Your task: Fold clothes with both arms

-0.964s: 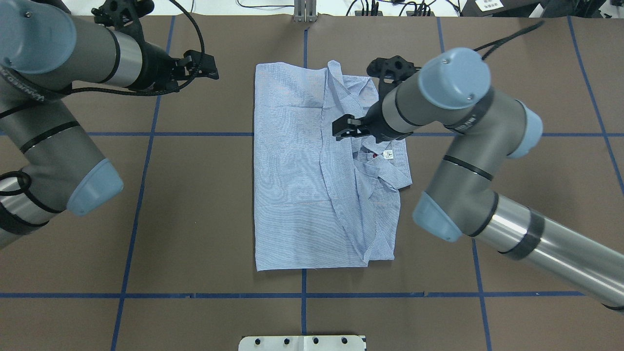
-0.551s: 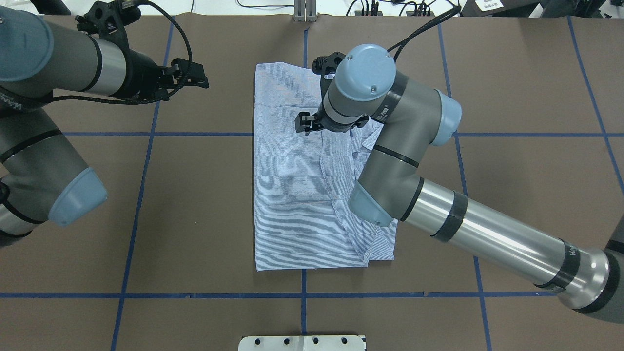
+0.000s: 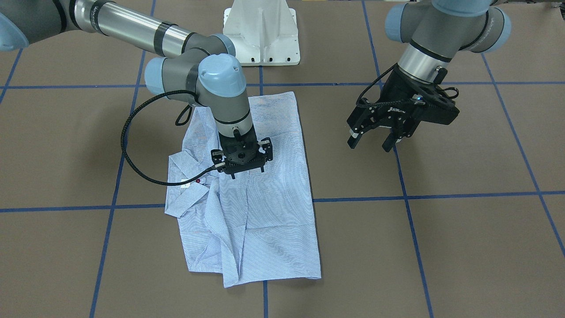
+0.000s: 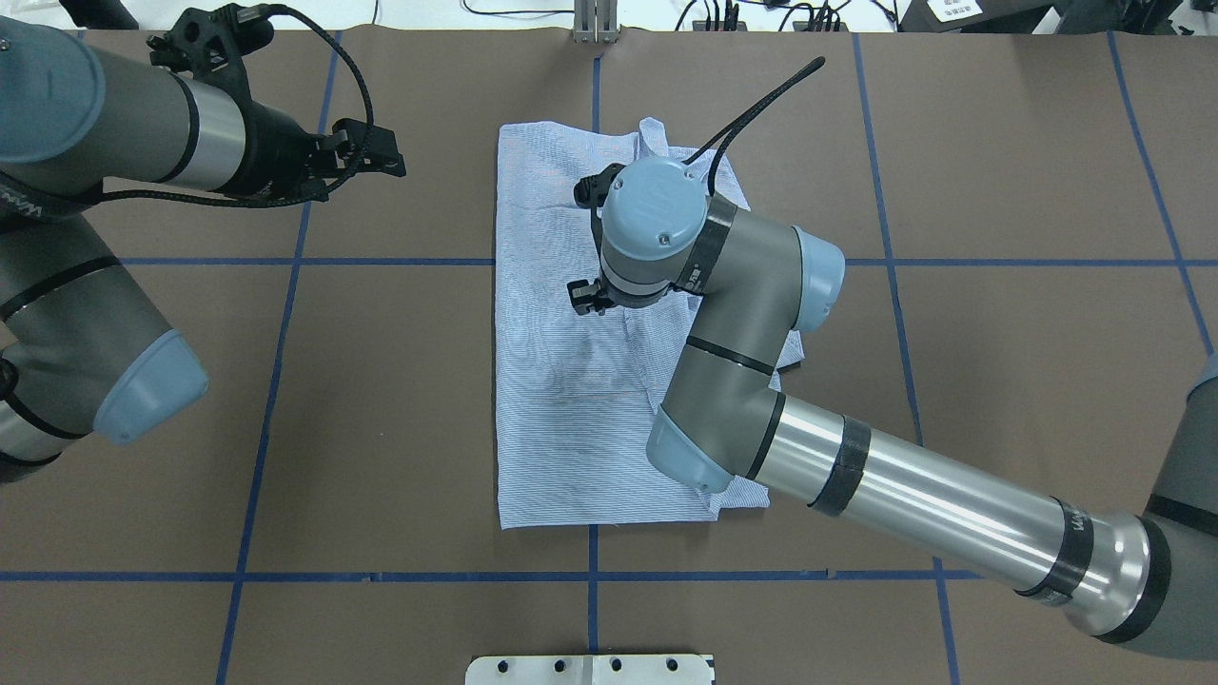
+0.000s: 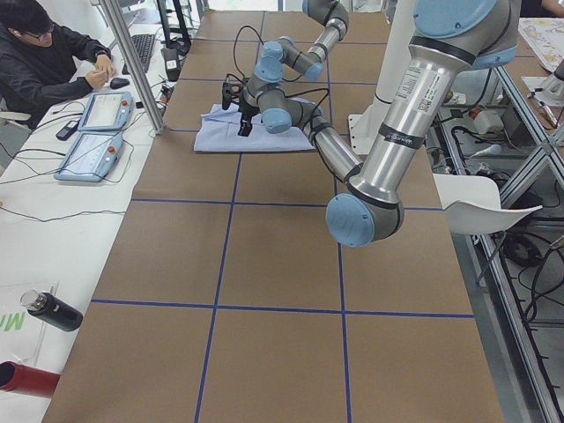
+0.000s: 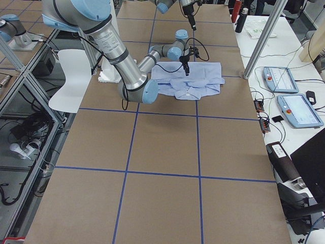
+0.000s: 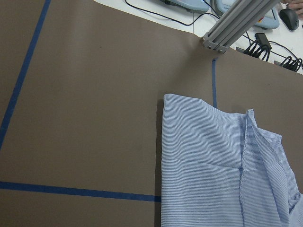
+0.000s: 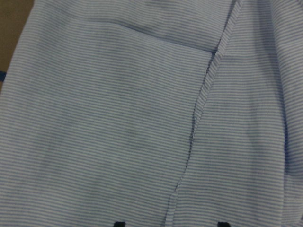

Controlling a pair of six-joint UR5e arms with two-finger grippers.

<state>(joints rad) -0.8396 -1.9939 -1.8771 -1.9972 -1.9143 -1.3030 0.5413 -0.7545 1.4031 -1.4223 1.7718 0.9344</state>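
Note:
The pinstriped shirt lies folded in a rectangle mid-table, its collar with a red button and white label on the right arm's side. My right gripper points straight down onto the shirt's middle, next to the placket seam. Its jaws stand open, and both fingertips show apart at the cloth with nothing pinched. My left gripper hangs open and empty above bare table beside the shirt's far corner. The left wrist view shows that corner of the shirt.
A white pedestal base stands at the robot's edge. An aluminium post rises at the far edge. Blue tape lines cross the brown table. A seated person, control tablets and bottles are at the side bench.
The right arm swung from the collar side across to the shirt's middle, and its gripper turned to point down at the cloth. The left arm drew back slightly.

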